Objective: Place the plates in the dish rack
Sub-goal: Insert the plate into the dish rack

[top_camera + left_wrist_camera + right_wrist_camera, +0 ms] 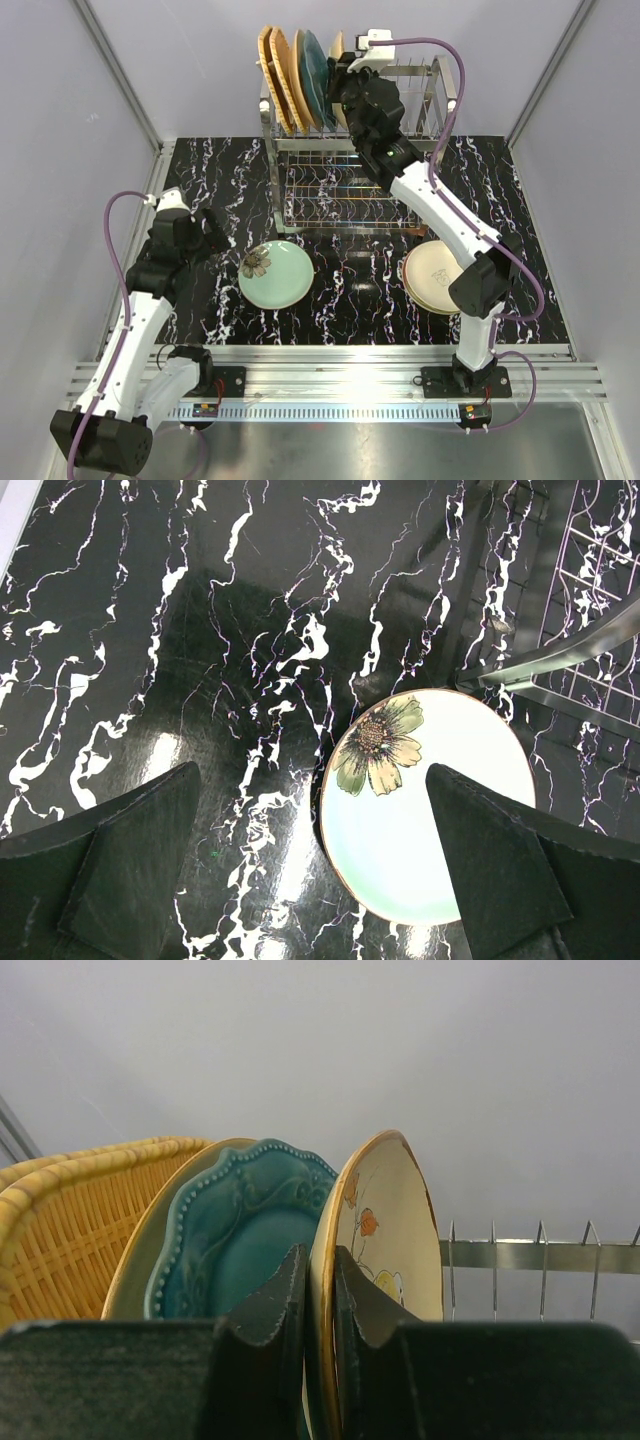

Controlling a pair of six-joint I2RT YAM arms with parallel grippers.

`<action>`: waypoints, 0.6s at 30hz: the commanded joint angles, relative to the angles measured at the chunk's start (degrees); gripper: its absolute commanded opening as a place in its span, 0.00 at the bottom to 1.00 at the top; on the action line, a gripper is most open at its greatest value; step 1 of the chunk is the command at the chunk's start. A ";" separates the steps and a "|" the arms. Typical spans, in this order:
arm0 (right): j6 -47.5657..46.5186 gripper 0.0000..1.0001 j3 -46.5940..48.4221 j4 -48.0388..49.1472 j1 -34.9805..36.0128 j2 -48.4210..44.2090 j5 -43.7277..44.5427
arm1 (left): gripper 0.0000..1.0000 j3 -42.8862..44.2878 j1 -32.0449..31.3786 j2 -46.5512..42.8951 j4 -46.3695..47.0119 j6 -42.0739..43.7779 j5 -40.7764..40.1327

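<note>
So the cream flower-print plate (392, 1222) is standing on edge in the top tier of the dish rack (425, 110). My right gripper (318, 1272) has it pinched by the rim, one finger on each face, jaws closed down to just the plate's thickness. Right beside it on the left is the teal plate (238, 1232), with a yellow-green rimmed plate (128, 1278) behind that. Then come the two woven orange plates (62, 1222) at the far left end, all upright in a row. To the right of my plate there's just a run of bare tines (540, 1252).

Down on the black marbled table (350, 285), a pale green plate (278, 278) with a flower printed near its edge lies flat in front of the rack. My left gripper (310, 780) hovers above the table with its jaws spread wide and nothing in them. The right finger overlaps that green plate's edge in my wrist view.

Over on the right side of the table a stack of cream plates (428, 272) sits partly hidden under my right arm.
</note>
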 commanded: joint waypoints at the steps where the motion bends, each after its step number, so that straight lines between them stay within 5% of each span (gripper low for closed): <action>1: 0.31 0.00 -0.79 12.02 0.23 -6.55 0.77 | 0.99 0.29 0.43 0.55 3.49 0.82 1.51; 18: 0.31 0.00 -5.54 12.90 0.23 -6.46 4.98 | 0.99 0.11 0.52 0.64 3.67 0.74 2.39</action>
